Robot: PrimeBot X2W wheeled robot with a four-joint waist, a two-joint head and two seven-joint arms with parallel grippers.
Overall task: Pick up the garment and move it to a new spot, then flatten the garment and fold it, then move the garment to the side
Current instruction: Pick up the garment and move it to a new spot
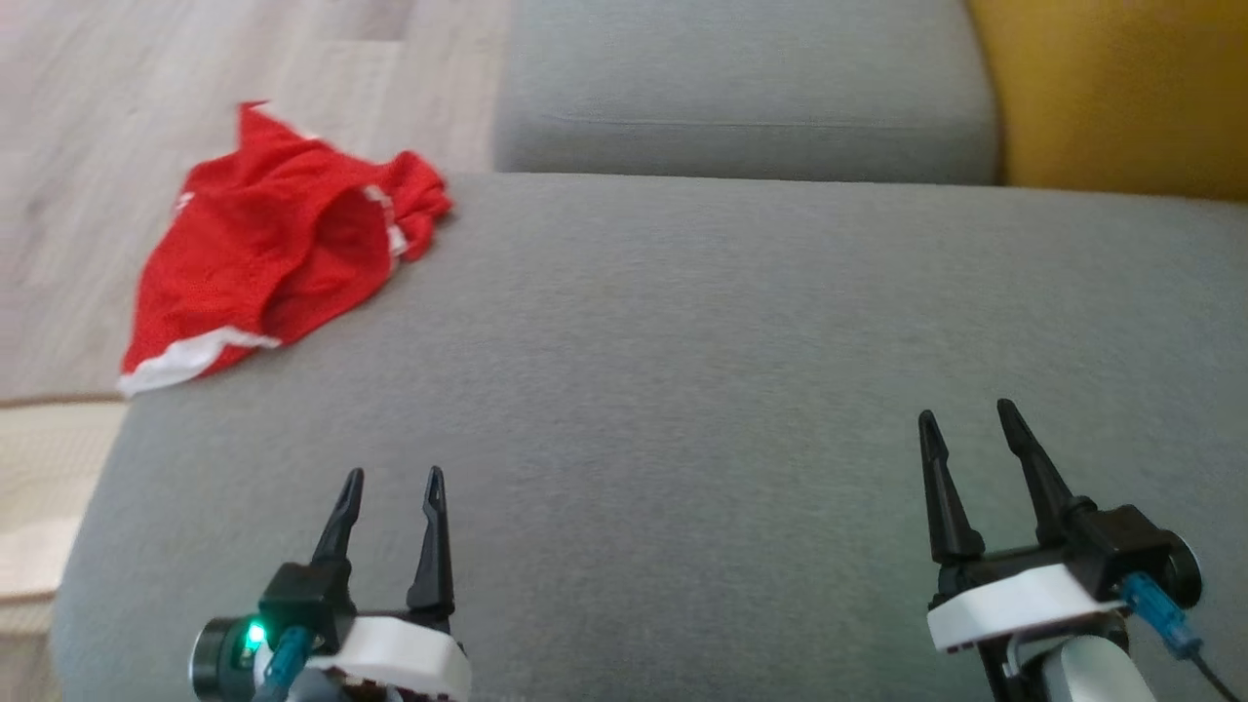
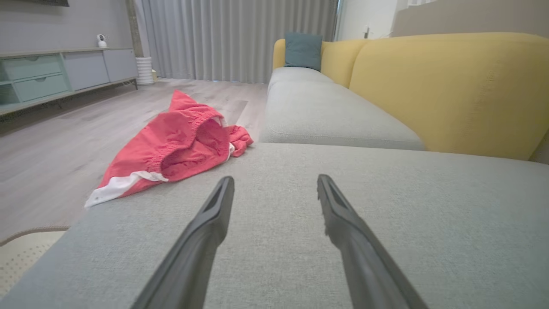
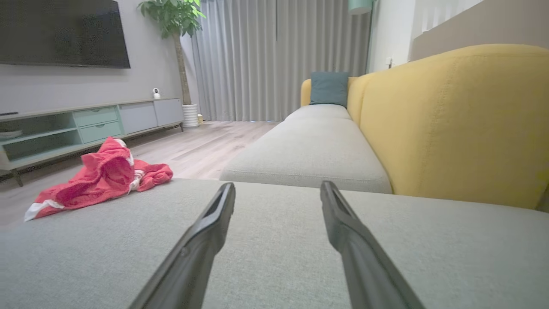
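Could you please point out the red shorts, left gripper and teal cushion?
red shorts point(image 1: 261, 255), head view, crumpled middle.
left gripper point(image 1: 395, 474), head view, between its fingertips.
teal cushion point(image 3: 329, 88), right wrist view, front face.

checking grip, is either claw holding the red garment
No, the left claw and right claw stand open and empty, apart from the red garment.

Left pincer point(image 1: 393, 475) and right pincer point(image 1: 968, 411) both gape wide, fingers pointing forward, holding nothing.

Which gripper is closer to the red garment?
Left. The left gripper is short of the red garment, not touching; the right gripper is far across the cushion.
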